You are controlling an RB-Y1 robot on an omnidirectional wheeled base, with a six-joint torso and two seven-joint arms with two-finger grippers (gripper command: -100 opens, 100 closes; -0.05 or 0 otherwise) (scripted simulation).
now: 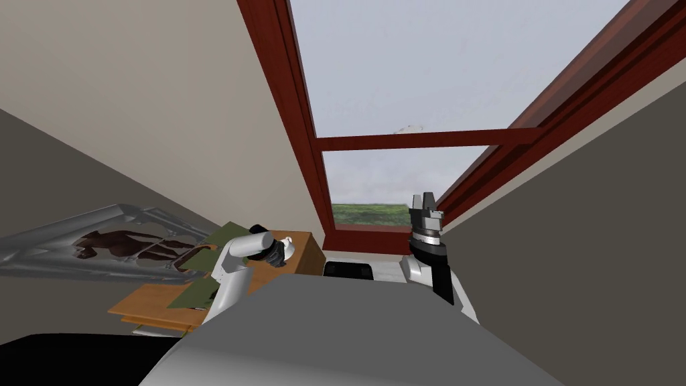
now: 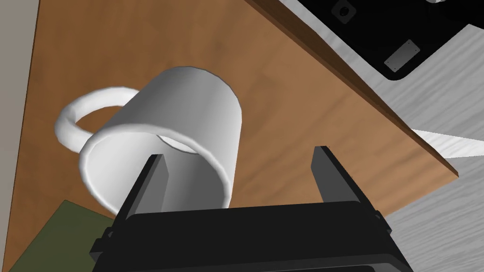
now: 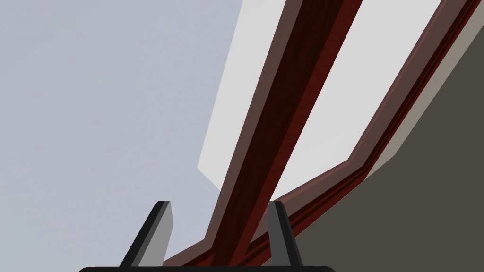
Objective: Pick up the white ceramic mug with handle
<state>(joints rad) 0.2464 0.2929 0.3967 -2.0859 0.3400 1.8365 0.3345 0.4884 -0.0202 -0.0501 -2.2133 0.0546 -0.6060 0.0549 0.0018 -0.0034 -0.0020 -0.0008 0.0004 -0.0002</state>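
A white mug (image 2: pixel 198 108) with a loop handle (image 2: pixel 80 113) stands on a brown wooden table (image 2: pixel 293 94). My left gripper (image 2: pixel 243 179) is open right over it. One finger (image 2: pixel 153 186) reaches inside the mug's mouth and the other finger (image 2: pixel 331 174) hangs outside, so the mug's wall lies between them, nearer the inner one. In the head view the left gripper (image 1: pixel 278 252) sits at the mug (image 1: pixel 290 245) on the table (image 1: pixel 307 258). My right gripper (image 1: pixel 423 201) is raised by the window, open and empty (image 3: pixel 218 222).
A dark green mat (image 2: pixel 52 236) lies on the table beside the mug. Past the table's edge is a pale surface with a black device (image 2: pixel 392 38) on it. A silvery frame with dark shapes (image 1: pixel 100 244) stands left of the table.
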